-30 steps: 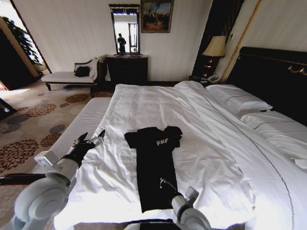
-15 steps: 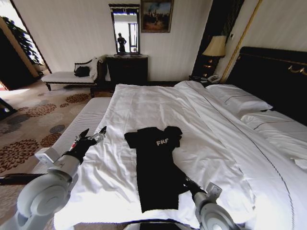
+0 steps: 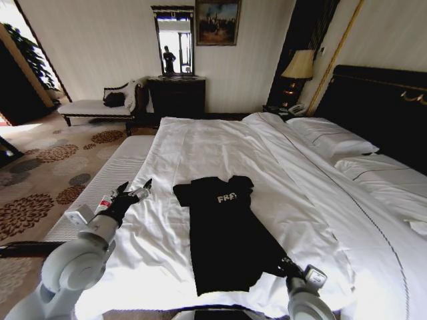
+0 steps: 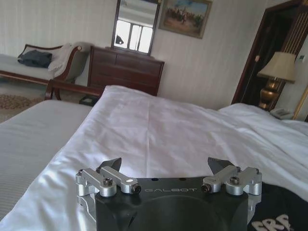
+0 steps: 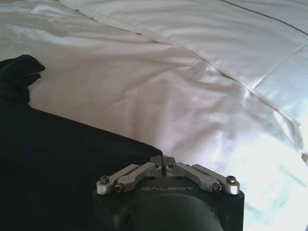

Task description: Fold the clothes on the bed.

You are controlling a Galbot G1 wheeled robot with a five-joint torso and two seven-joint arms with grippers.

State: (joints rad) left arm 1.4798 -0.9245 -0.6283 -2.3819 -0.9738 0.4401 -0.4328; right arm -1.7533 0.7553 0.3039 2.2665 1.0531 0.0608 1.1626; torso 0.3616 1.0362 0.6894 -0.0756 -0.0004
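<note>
Pinching the black T-shirt's point(image 3: 223, 233) lower right hem, right gripper point(image 5: 162, 161) clamped shut, left gripper point(image 3: 135, 192) spread wide beside its sleeve, white bed point(image 3: 313, 200).

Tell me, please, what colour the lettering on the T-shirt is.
White lettering on the black T-shirt; the head view shows it best.

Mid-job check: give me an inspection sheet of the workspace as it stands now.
Surface: bed, white sheets, rumpled near the foot.
Job's things: black T-shirt lying lengthwise, sleeves sticking out, lower right corner drawn out sideways.
Clutter: nothing seen on the sheets.
Grippers: left gripper open, above the bed's left edge, apart from the shirt; right gripper shut on the shirt's lower right corner.
Cables: nothing seen.
Surroundings: bench beside the bed, chaise, dresser, mirror, lamp, pillows.
</note>
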